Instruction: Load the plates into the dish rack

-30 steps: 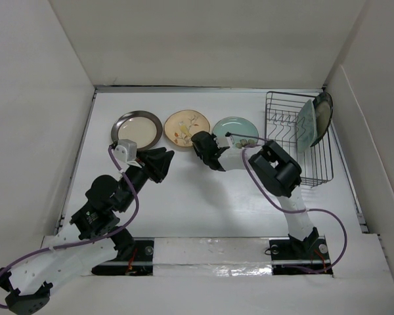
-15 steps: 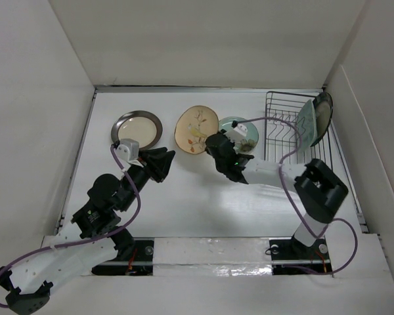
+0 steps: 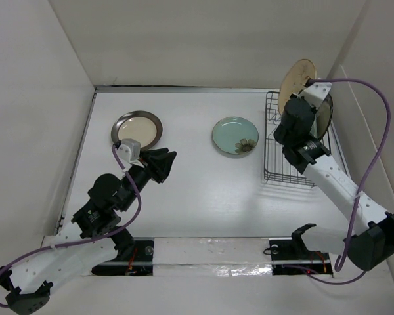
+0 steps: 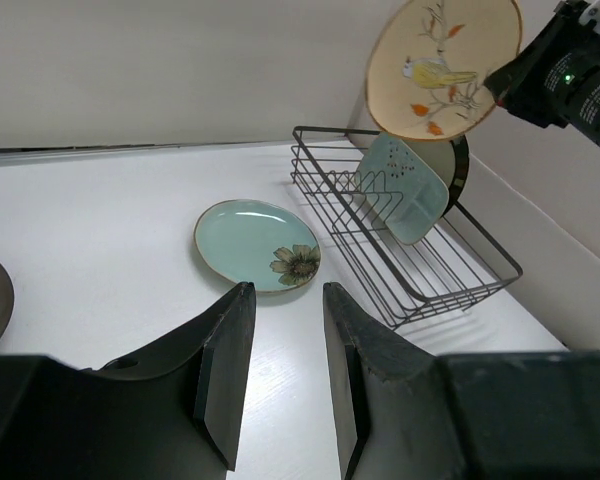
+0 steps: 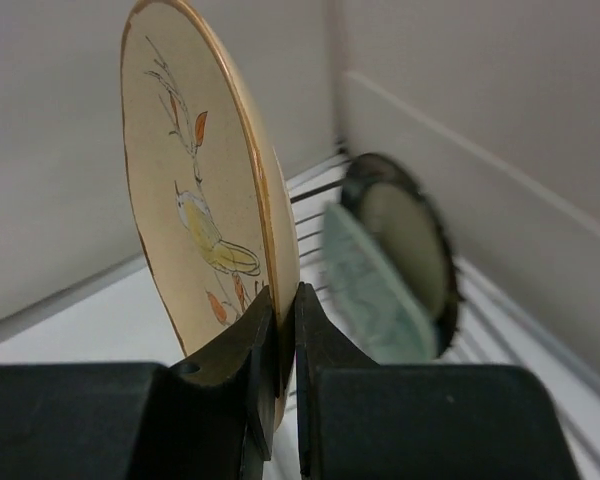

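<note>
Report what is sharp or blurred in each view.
Right wrist view: the round cream bird-painted plate in the right pincer is sharp, the black wire dish rack behind it blurred. Left wrist view: crisp throughout. Top external view: evenly lit, sharp.

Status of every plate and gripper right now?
Cream floral plate: on edge, above rack, in right fingers.
Flowered teal plate: flat on table.
Dark-rimmed plate, left: flat on table.
Speckled teal plate: leaning in rack.
Other dark-rimmed plate: standing in rack.
Left fingers: open, empty.
</note>
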Robot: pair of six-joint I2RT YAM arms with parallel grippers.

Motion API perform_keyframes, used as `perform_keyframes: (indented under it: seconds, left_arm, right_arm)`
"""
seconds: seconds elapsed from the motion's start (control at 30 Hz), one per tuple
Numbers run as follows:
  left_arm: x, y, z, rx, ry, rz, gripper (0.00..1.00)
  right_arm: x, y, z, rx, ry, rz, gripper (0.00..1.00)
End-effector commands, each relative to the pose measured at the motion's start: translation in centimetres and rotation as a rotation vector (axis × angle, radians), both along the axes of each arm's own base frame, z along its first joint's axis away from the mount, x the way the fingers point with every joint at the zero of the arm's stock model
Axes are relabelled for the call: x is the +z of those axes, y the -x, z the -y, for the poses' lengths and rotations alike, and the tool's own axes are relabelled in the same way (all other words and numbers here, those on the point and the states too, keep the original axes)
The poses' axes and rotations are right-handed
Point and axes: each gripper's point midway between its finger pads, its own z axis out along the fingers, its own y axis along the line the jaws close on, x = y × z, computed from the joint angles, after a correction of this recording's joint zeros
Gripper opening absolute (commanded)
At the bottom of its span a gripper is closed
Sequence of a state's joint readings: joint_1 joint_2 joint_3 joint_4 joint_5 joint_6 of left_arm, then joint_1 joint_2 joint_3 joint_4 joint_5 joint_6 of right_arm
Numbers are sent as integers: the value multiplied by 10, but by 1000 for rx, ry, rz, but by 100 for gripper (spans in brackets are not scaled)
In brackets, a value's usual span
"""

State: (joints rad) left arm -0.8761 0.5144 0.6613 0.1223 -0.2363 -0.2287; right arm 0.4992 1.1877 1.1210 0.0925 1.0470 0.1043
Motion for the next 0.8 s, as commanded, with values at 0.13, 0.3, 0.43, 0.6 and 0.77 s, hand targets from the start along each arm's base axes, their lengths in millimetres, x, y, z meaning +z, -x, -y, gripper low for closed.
perform_keyframes:
  seconds: [0.13,0.3,0.43,0.6,0.77]
  left_arm:
    - [7,1,4,-14,20,24,30]
    - [7,1,3,-11,20,23,30]
    - [4,-1,6,-13,8,12,30]
    - [2,-2,6,-8,4,11,30]
    - [4,-2,5,-5,8,17,30]
  right_arm:
    - [38,0,56,-213,248,-172,0]
    - [25,-20,81,-165,293,-254,0]
    - [5,-29,94,-177,365,-387,0]
    - [1,-45,96,-146,386,-423,0]
    - [-17,-61,98,-134,383,-465,0]
